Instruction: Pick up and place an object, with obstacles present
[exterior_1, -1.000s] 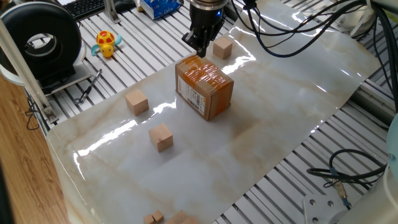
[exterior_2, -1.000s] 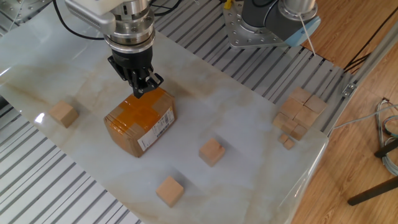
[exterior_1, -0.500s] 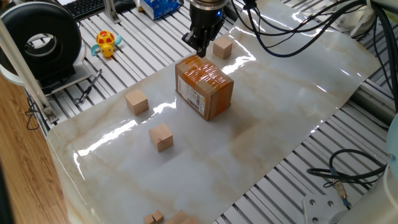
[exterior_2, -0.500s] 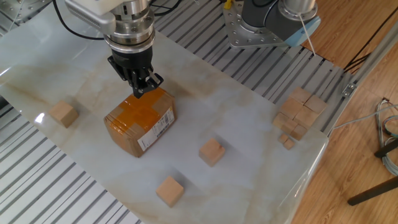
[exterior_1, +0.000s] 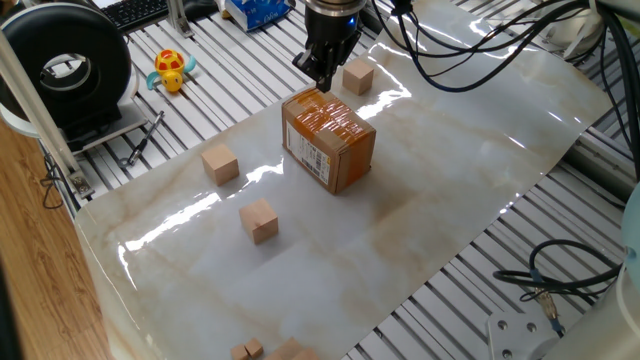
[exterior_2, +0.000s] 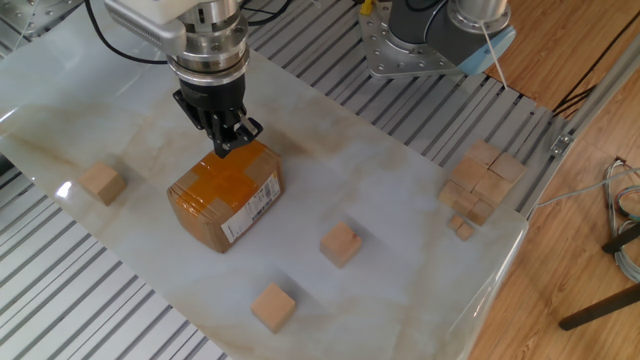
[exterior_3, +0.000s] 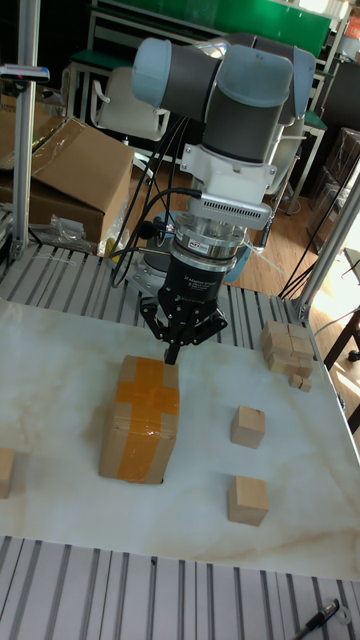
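Three alike light-tan wooden cubes lie on the marble sheet, and I cannot tell which is the object. One cube (exterior_1: 357, 76) (exterior_2: 102, 183) (exterior_3: 3, 472) sits beyond the box. A second cube (exterior_1: 220, 164) (exterior_2: 273, 306) (exterior_3: 248, 500) and a third cube (exterior_1: 259, 220) (exterior_2: 341, 243) (exterior_3: 247, 426) lie on the box's other side. The obstacle, a taped brown cardboard box (exterior_1: 330, 140) (exterior_2: 225, 195) (exterior_3: 140, 420), stands mid-sheet. My gripper (exterior_1: 322, 75) (exterior_2: 228, 143) (exterior_3: 172, 352) hangs just above the box's top edge, fingers shut and empty.
A black round reel (exterior_1: 70, 65) and a yellow toy turtle (exterior_1: 172, 70) sit on the slatted table at the left. A pile of wooden blocks (exterior_2: 480, 180) (exterior_3: 290, 352) lies at the sheet's corner. The arm's base (exterior_2: 430, 35) stands behind, and cables (exterior_1: 560, 270) trail nearby.
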